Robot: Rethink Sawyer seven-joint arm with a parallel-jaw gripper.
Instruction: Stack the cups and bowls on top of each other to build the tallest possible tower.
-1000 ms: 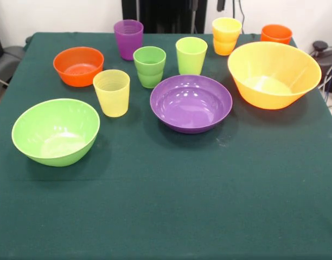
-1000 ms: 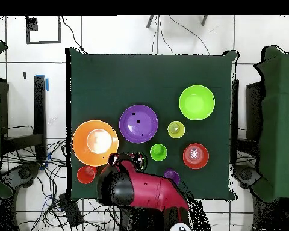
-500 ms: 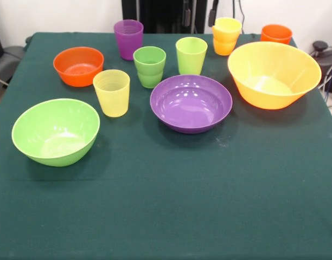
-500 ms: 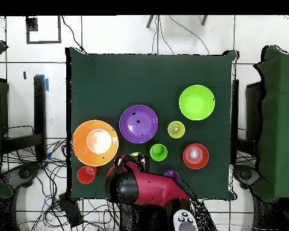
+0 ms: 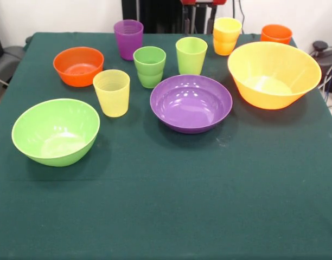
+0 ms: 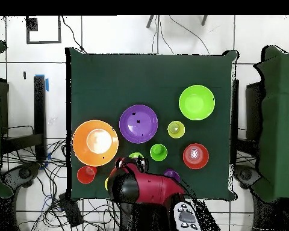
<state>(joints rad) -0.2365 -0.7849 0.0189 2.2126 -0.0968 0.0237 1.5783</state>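
Every piece stands by itself on the green cloth. The bowls are yellow-orange (image 5: 273,74) (image 6: 78,142), purple (image 5: 191,103) (image 6: 138,123), lime green (image 5: 56,131) (image 6: 197,102) and small orange (image 5: 78,65) (image 6: 195,156). The cups are purple (image 5: 128,38), dark green (image 5: 149,66) (image 6: 158,152), lime green (image 5: 191,55), pale yellow (image 5: 112,92) (image 6: 176,129), yellow-orange (image 5: 226,35) and orange (image 5: 276,33) (image 6: 86,175). From overhead the red arm (image 6: 144,187) hangs over the back row of cups. My gripper (image 6: 130,162) sits at its end, above the lime green cup, which it largely hides.
The table (image 5: 171,206) is covered in dark green cloth. Cables (image 6: 56,198) lie on the floor by the robot's base. A red part of the arm (image 5: 201,1) shows at the top edge of the front view.
The arm has come down over the back row of cups, and its red part has entered the top of the front view. No cup or bowl has moved.
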